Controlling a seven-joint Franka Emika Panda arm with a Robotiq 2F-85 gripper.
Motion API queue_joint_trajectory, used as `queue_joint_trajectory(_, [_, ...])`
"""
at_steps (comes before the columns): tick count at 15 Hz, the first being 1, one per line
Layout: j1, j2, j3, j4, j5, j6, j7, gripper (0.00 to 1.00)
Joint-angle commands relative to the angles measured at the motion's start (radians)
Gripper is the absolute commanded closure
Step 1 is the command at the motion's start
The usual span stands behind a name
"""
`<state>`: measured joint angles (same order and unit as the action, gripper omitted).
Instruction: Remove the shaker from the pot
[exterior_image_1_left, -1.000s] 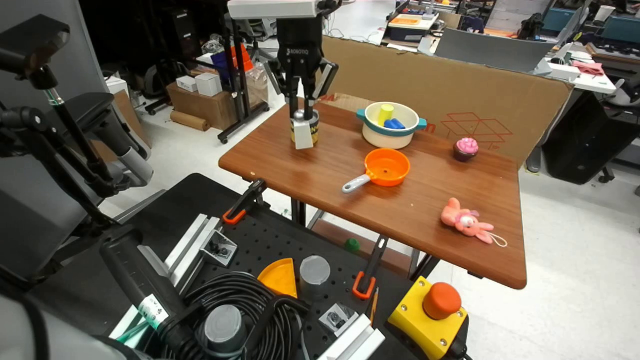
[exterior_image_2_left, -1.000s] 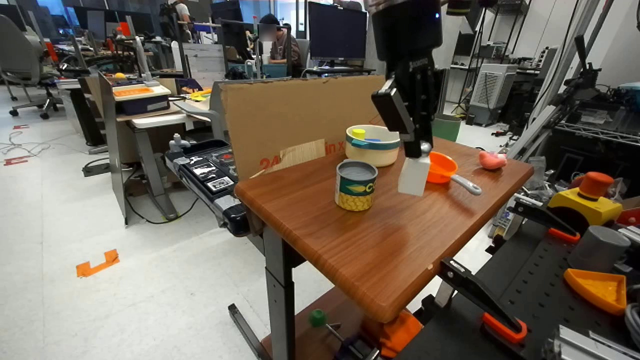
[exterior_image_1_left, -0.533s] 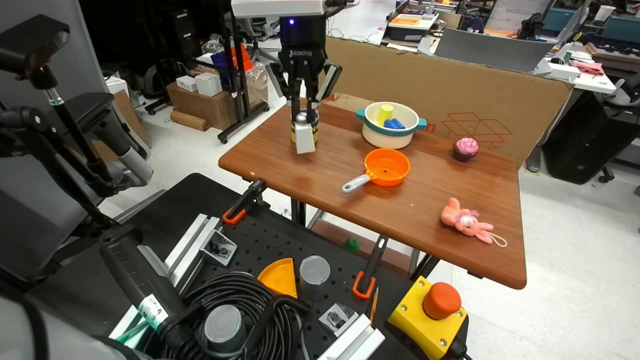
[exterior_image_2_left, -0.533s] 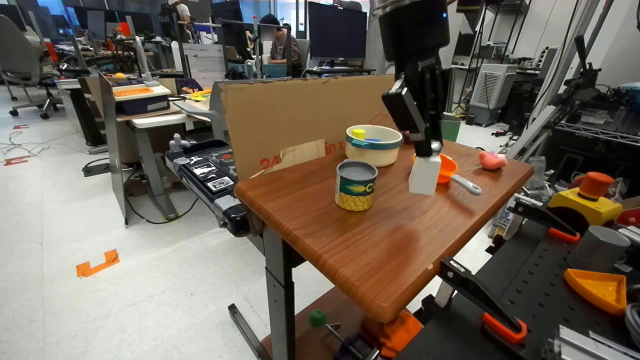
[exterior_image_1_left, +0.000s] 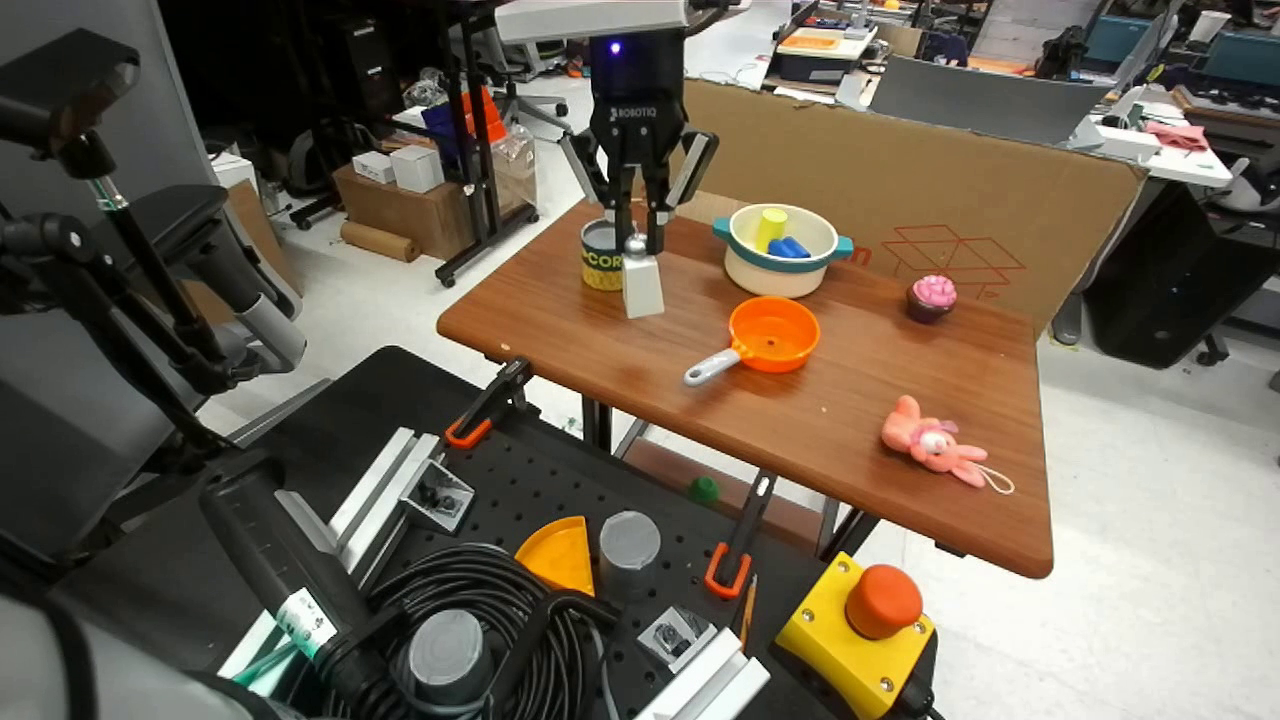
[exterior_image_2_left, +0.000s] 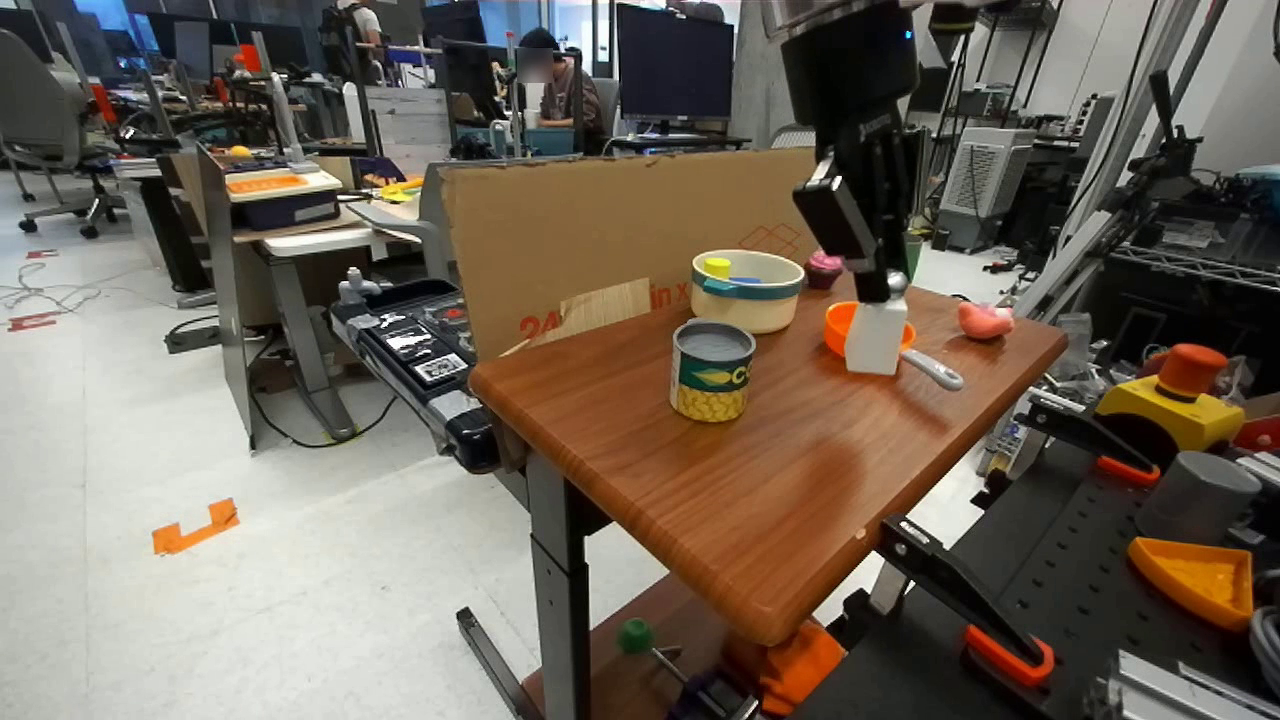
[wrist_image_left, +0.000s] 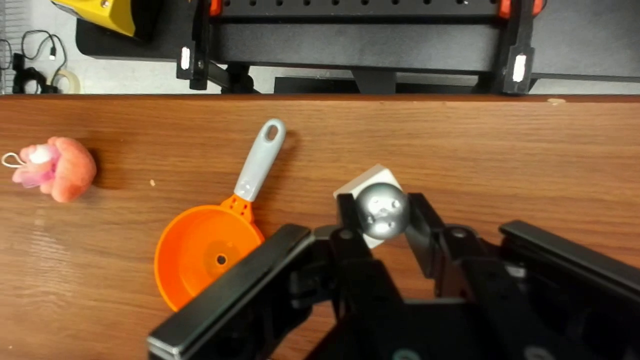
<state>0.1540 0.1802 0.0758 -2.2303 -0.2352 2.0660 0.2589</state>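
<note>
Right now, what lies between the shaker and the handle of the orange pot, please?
In the wrist view, only brown tabletop shows between the shaker and the pot handle.

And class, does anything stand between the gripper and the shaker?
Nothing visible does: the gripper already holds the shaker by its silver top. The orange pot is no obstacle either; the shaker hangs outside it, apart from it in the wrist view.

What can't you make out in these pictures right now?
In an exterior view: part of the can, behind the gripper and the shaker.
Wrist view: part of the pot, behind the gripper.
In an exterior view: most of the blue thing, behind the wall of the bowl.
In both exterior views: most of the arm, cut off by the top edge.
</note>
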Motion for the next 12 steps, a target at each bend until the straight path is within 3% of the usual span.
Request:
queue_joint_trajectory(1, [-0.006, -0.009, -0.013, 0.016, -0.057, -0.071, 0.003, 0.93])
queue_joint_trajectory(5, [-0.004, -0.013, -0.011, 0.02, -0.089, -0.116, -0.012, 0.93])
queue_joint_trajectory(12, [0.03, -0.003, 0.05, -0.003, -0.042, -0.067, -0.043, 0.93])
